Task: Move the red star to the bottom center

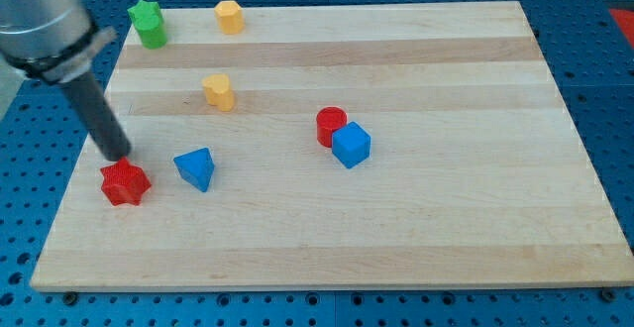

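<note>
Wooden board (416, 228): red star (125, 182) flat, no long axis.

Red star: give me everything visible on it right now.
The red star is a small, chunky block with blunt points, a flat top and matte red faces, lying flat on the wooden board near the view's left edge, below mid-height. My tip sits right at its upper edge, seemingly touching it. The blue triangular block lies just to its right, with a gap between them. Nothing else is near it.
</note>
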You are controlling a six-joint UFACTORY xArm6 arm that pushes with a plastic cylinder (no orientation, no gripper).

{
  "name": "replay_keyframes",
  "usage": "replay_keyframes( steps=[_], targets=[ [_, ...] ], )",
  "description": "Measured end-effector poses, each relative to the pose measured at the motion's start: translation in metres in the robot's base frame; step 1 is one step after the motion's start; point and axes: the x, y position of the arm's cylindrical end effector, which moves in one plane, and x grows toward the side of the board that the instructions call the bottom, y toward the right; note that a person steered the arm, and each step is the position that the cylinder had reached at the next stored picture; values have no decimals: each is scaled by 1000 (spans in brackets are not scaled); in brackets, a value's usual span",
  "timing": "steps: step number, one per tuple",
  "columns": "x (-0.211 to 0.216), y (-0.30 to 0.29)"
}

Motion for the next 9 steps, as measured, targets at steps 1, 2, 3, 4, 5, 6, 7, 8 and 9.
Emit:
replay_keyframes(
  steps=[1, 2, 3, 4, 5, 6, 7, 8, 9],
  targets=[
    [20, -34],
    [44, -17],
    [44, 33],
    [44, 76],
    [50, 120],
    [50, 143],
    [50, 120],
    [55, 97],
    [55, 88]
  ],
)
